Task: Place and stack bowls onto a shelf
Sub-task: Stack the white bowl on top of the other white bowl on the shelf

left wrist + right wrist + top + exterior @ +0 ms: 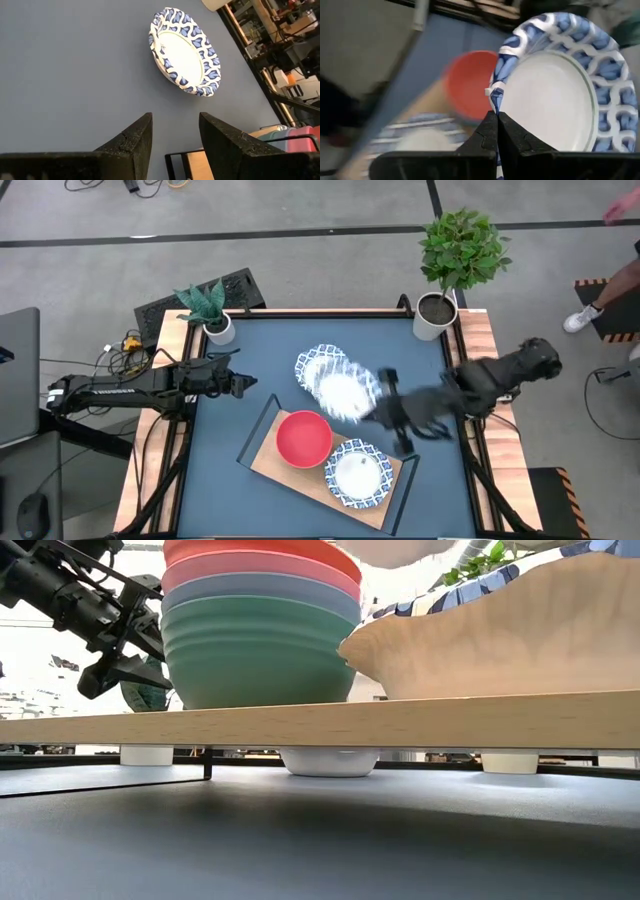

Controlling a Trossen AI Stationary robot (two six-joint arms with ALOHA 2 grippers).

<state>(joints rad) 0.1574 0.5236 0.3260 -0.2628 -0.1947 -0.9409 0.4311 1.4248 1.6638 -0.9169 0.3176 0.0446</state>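
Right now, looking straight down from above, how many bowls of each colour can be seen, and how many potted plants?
White round bowls with blue patterned rims: 3
Pink-red round bowl: 1
Green potted plants in white pots: 2
Total: 6

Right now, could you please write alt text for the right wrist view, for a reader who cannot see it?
The right hand pinches the rim of a white bowl with a blue patterned rim. Behind it, blurred, a round pink-red bowl sits on the light-wood shelf.
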